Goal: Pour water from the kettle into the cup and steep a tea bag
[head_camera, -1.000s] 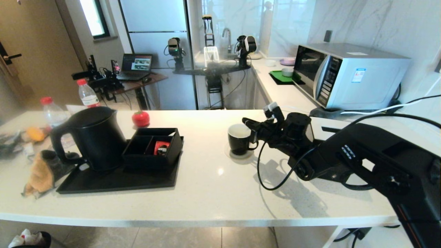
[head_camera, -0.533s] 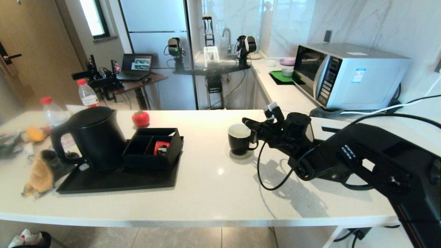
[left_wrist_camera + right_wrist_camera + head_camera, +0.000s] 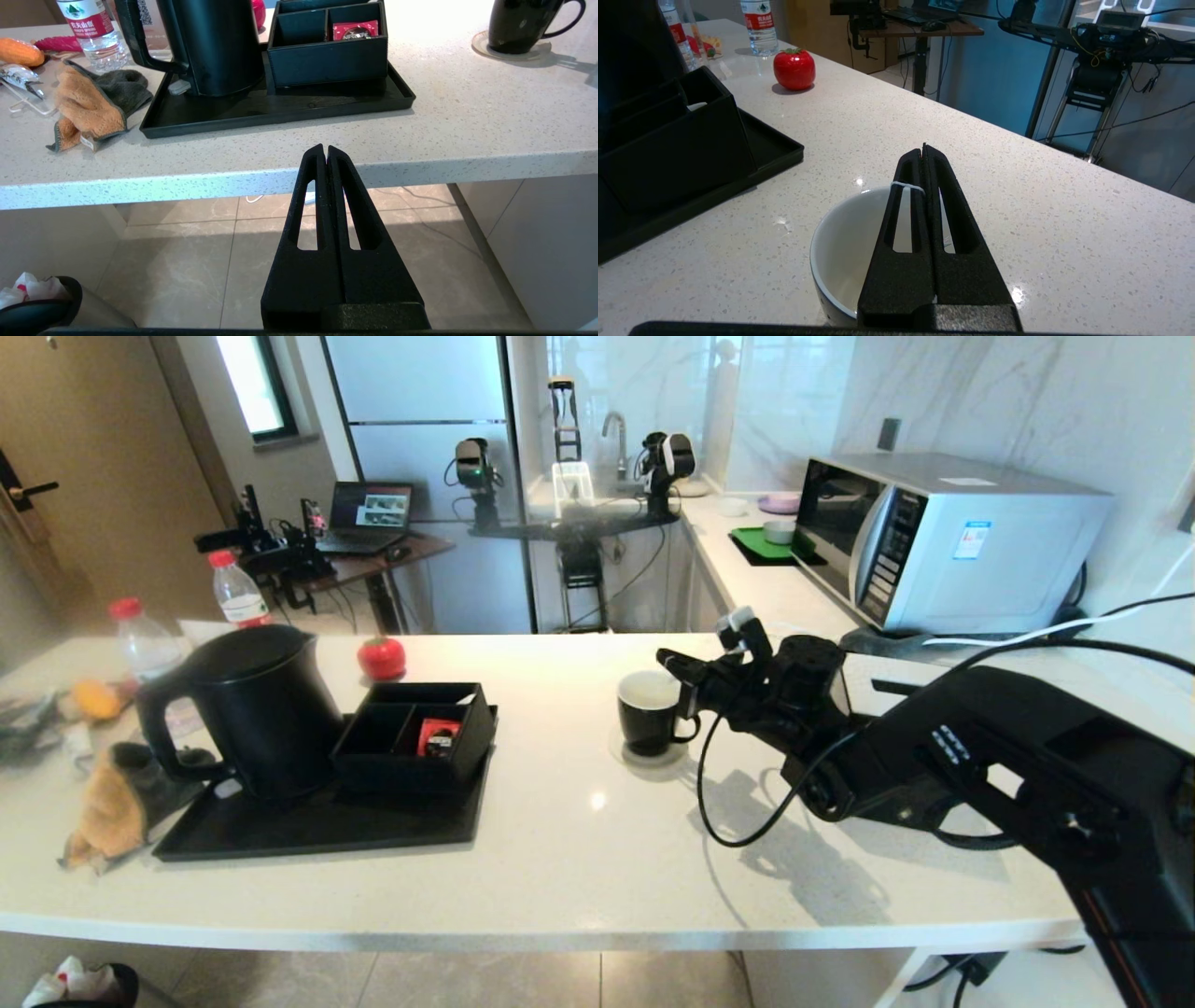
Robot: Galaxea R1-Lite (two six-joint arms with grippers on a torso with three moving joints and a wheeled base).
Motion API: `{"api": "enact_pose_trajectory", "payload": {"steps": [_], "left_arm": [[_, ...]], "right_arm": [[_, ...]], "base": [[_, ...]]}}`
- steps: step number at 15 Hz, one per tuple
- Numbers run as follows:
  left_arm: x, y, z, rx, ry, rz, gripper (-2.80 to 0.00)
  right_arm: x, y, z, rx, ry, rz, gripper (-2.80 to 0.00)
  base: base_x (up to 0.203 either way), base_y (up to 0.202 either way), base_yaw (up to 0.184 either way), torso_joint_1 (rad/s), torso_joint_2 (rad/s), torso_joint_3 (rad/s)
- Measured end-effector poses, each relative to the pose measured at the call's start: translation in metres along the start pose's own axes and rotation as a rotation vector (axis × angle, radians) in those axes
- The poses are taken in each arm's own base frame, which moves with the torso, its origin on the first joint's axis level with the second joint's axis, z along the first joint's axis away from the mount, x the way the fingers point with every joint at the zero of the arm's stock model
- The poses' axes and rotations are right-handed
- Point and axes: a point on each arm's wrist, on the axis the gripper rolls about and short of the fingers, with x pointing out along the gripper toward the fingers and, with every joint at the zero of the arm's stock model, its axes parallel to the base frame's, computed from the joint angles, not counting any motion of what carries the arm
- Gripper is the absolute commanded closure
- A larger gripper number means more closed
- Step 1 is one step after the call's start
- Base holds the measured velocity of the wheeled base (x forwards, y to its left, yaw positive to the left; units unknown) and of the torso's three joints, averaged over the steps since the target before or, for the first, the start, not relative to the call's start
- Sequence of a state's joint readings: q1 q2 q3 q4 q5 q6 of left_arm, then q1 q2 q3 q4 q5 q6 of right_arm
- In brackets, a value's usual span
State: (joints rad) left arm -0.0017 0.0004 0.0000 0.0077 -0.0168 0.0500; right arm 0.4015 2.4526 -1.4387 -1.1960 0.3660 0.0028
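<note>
Broadly, the white bench point(image 3: 579, 859) carries a black tray point(image 3: 317, 821) toward the robot's left, on which the kettle point(image 3: 247, 709) stands beside a divided box point(image 3: 420, 733) holding a red packet point(image 3: 437, 735). The cup point(image 3: 651, 712) sits well apart from it, on a coaster near the bench's middle. The right gripper point(image 3: 923, 154) is held just over the cup's rim, its jaws pressed together on a thin white string point(image 3: 906, 185) looped across them; the tea bag itself cannot be seen. The left gripper point(image 3: 325, 151) is parked below the bench edge, its jaws clenched on nothing. The string is probably best kept clamped and lowered straight over the cup's centre, so that the tea bag is kept off the rim and the tag stays outside.
</note>
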Motion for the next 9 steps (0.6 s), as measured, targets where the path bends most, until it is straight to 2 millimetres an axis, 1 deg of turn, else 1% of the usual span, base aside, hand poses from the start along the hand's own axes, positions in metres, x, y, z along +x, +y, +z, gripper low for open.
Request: {"api": "enact_pose_trajectory", "payload": {"steps": [2,9], "left_arm": [[0.000,0.000,0.000,0.000,0.000,0.000,0.00],[0.000,0.000,0.000,0.000,0.000,0.000,0.00]], "right_arm": [[0.001,-0.001,0.005,-0.003,-0.009,-0.001,0.00],[0.007,-0.005,0.032,-0.021,-0.062,-0.003,0.00]], "base": [[0.000,0.000,0.000,0.000,0.00,0.000],[0.000,0.000,0.000,0.000,0.00,0.000]]}}
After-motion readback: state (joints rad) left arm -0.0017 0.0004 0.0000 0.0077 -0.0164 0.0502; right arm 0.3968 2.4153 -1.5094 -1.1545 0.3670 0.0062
